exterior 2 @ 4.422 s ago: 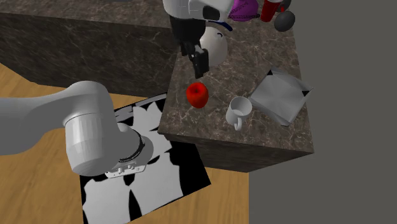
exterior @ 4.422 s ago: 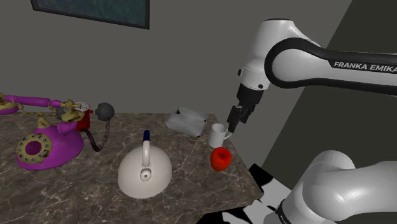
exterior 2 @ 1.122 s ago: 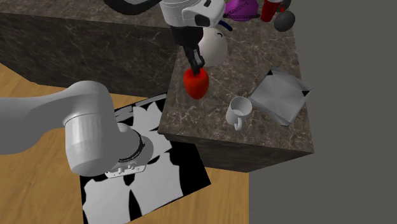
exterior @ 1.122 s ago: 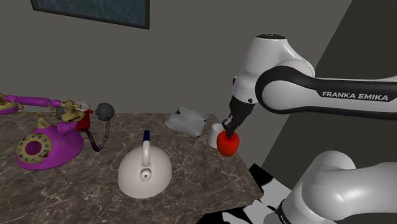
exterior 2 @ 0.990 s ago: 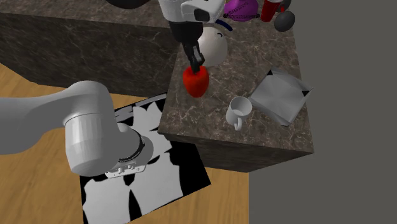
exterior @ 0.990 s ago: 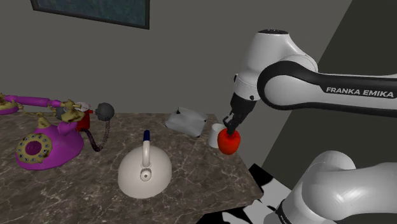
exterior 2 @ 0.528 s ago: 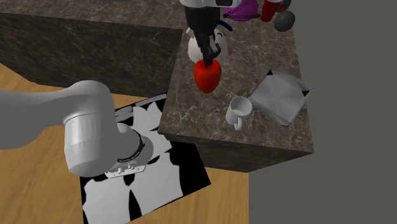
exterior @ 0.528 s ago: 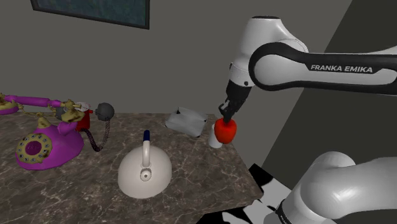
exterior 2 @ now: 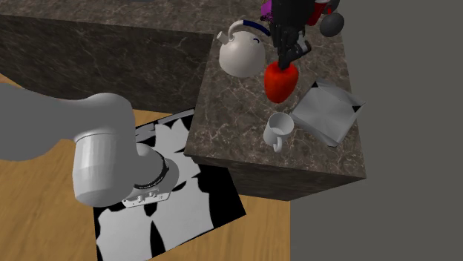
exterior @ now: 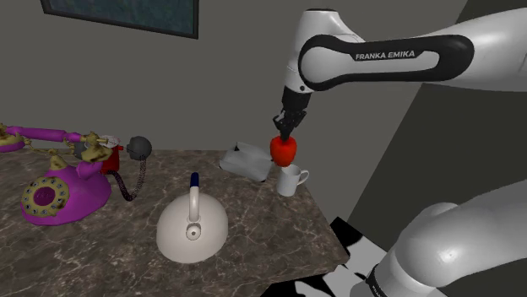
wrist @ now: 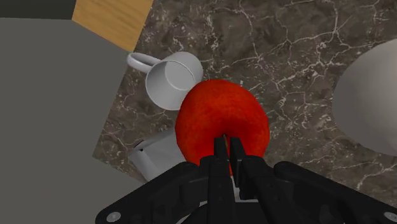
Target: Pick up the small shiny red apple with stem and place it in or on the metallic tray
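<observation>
Transport step is in hand. The gripper (exterior: pixel 285 135) fingers are clamping the top of the red apple (exterior: pixel 284 151). I am holding it clear of the marble counter (exterior: pixel 270 245), above the white mug (exterior: pixel 290 180) and near the grey tray (exterior: pixel 245 160). Next, I judge, comes a short carry over the tray, a lowering, then release. I am counting one apple, one tray, one mug, one white kettle (exterior: pixel 192 228), one purple telephone (exterior: pixel 59 190).

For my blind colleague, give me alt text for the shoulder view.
The arm's black jaws hold a red apple in the air, close to a white mug and a grey tray on a dark marbled counter. A white kettle and purple telephone sit toward the view's left.
</observation>
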